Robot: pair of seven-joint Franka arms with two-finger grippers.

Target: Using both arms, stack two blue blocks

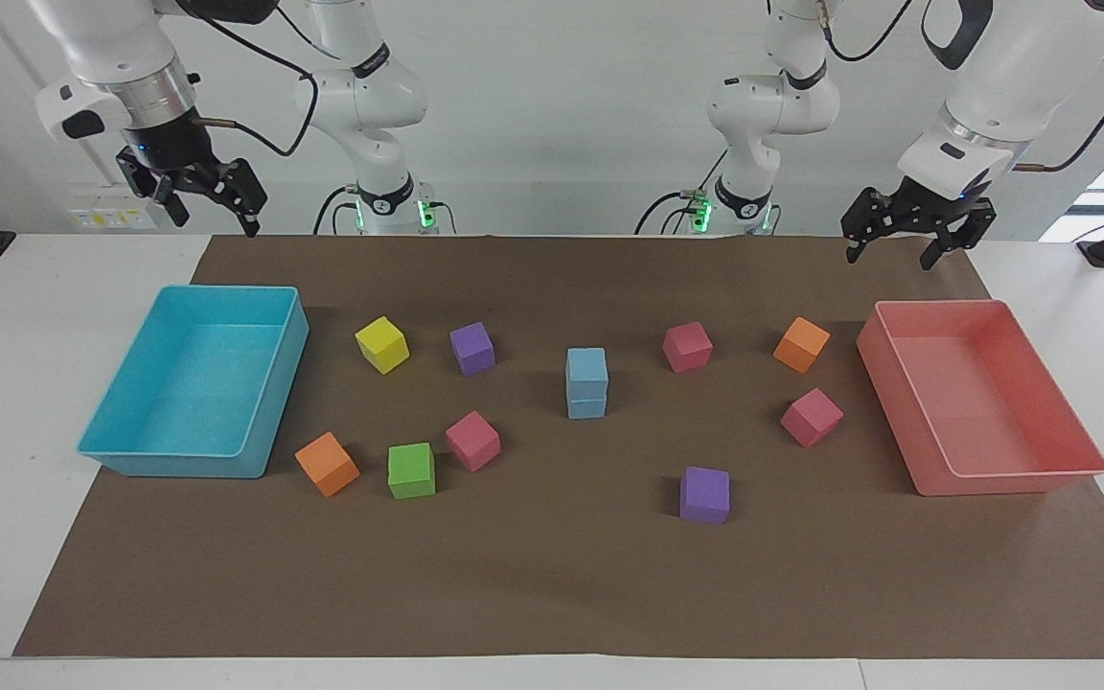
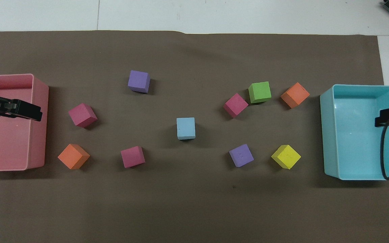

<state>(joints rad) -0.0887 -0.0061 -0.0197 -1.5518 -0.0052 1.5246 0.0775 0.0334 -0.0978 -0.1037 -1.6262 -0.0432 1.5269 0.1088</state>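
Note:
Two sky-blue blocks stand stacked in the middle of the brown mat, the upper block [image 1: 586, 365] squarely on the lower block [image 1: 586, 405]. From overhead only the top of the stack [image 2: 185, 128] shows. My right gripper [image 1: 212, 218] hangs open and empty high in the air, over the cyan tray [image 2: 328, 135] in the overhead view [image 2: 383, 119]. My left gripper [image 1: 889, 257] is open and empty too, raised over the edge of the pink tray [image 1: 907, 383] that lies toward the middle of the mat, and it also shows from overhead [image 2: 32, 114]. Neither gripper is near the stack.
Loose cubes lie around the stack: yellow [image 1: 381, 344], two purple [image 1: 472, 348] [image 1: 704, 494], three pink [image 1: 472, 440] [image 1: 687, 346] [image 1: 811, 417], two orange [image 1: 327, 464] [image 1: 801, 344] and green [image 1: 411, 470]. The trays sit at the two ends of the mat.

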